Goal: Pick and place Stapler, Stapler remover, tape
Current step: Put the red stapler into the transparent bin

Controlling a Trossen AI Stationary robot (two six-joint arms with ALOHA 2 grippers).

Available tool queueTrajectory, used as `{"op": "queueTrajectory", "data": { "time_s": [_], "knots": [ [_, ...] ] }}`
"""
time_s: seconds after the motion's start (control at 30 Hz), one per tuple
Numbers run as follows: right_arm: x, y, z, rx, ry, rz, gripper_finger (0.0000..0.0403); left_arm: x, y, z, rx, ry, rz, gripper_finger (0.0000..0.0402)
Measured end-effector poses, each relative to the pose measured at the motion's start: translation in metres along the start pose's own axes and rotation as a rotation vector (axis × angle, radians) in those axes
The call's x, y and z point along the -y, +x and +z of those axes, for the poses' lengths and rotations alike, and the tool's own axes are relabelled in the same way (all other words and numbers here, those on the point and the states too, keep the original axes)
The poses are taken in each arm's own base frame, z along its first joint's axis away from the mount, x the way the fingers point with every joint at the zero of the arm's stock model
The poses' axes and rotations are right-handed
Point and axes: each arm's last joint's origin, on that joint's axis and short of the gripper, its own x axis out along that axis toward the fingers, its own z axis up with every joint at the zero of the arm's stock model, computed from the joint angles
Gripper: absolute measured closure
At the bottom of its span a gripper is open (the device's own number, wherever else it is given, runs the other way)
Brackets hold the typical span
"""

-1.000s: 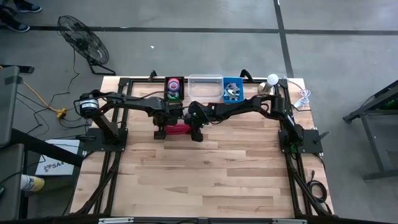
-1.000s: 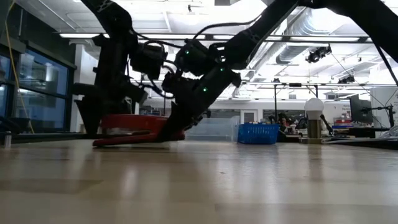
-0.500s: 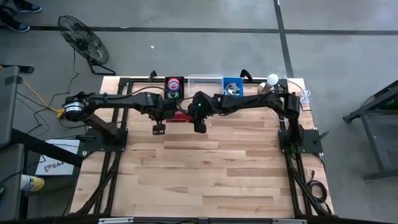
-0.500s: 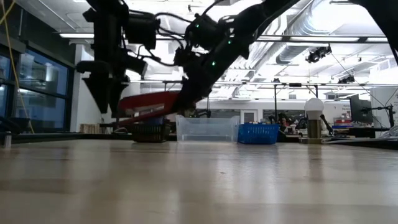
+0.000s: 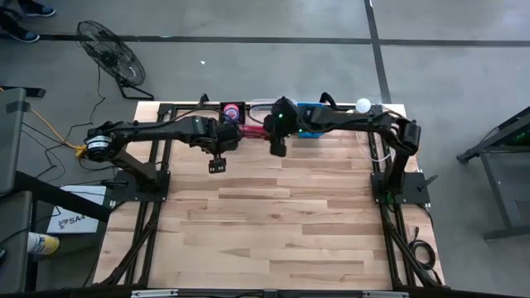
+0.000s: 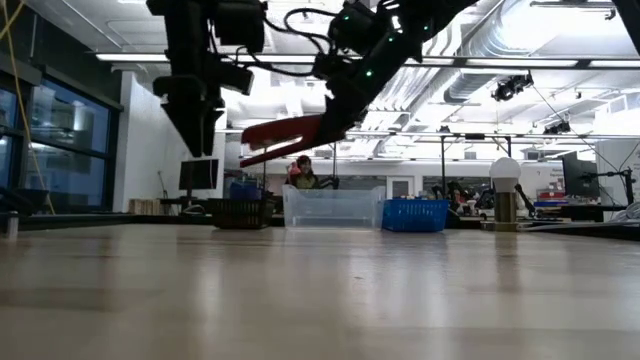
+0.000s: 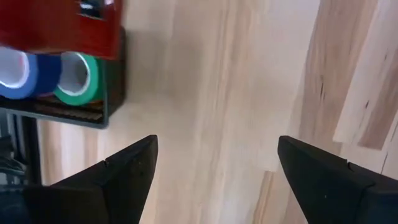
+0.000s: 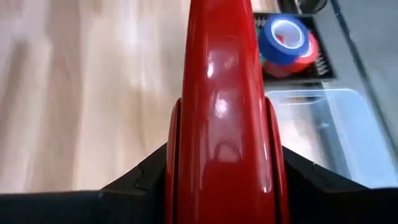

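The red stapler (image 5: 252, 130) hangs in the air near the table's far edge, with my right gripper (image 5: 269, 136) shut on it. In the low view the stapler (image 6: 280, 138) slants slightly, its free end lower. Beyond that free end stands a black basket (image 5: 233, 120) holding tape rolls (image 8: 283, 38), blue, red and green. My left gripper (image 5: 217, 166) hangs open over bare wood beside that basket, fingers (image 7: 130, 168) pointing down, holding nothing. The stapler remover is out of view. My right gripper pinches the stapler's two long sides (image 8: 177, 155) between its two fingers, at the stapler's rear end. The fingers come slanting down from the table's right and lie along the stapler. It sticks out ahead of them, lifted clear of the table.
A clear bin (image 5: 273, 106) and a blue basket (image 5: 311, 116) stand in a row with the black basket along the far edge. A lamp with a round white bulb (image 6: 505, 170) stands at the far right. Bare wood (image 5: 273, 223) stretches toward the near edge. A person (image 6: 303, 176) sits in the room behind.
My right gripper has lifted the stapler off the table and carried it up and toward the far edge, up to the bins. My left gripper, which stood at the stapler's other end, has risen straight up, still open.
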Motion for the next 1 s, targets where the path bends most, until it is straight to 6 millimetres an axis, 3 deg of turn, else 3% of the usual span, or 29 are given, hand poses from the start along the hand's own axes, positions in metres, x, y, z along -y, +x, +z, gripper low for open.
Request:
{"op": "queueTrajectory", "data": {
  "time_s": [0.3,0.57,0.87,1.0],
  "knots": [
    [0.040,-0.022,-0.020,-0.104,-0.018,-0.062,0.0214,-0.003,-0.010,0.006,0.043,-0.018,0.015,0.0074],
    [0.075,-0.026,-0.037,-0.130,0.015,-0.092,0.0214,-0.004,-0.010,0.006,0.045,-0.018,0.013,0.0074],
    [0.080,-0.027,-0.039,-0.117,0.007,-0.061,0.0214,-0.004,-0.011,0.005,0.048,-0.039,0.022,0.0074],
    [0.082,-0.026,-0.041,-0.118,0.004,-0.060,0.0214,-0.009,-0.023,0.000,0.101,-0.068,-0.002,0.0074]
  ]
}}
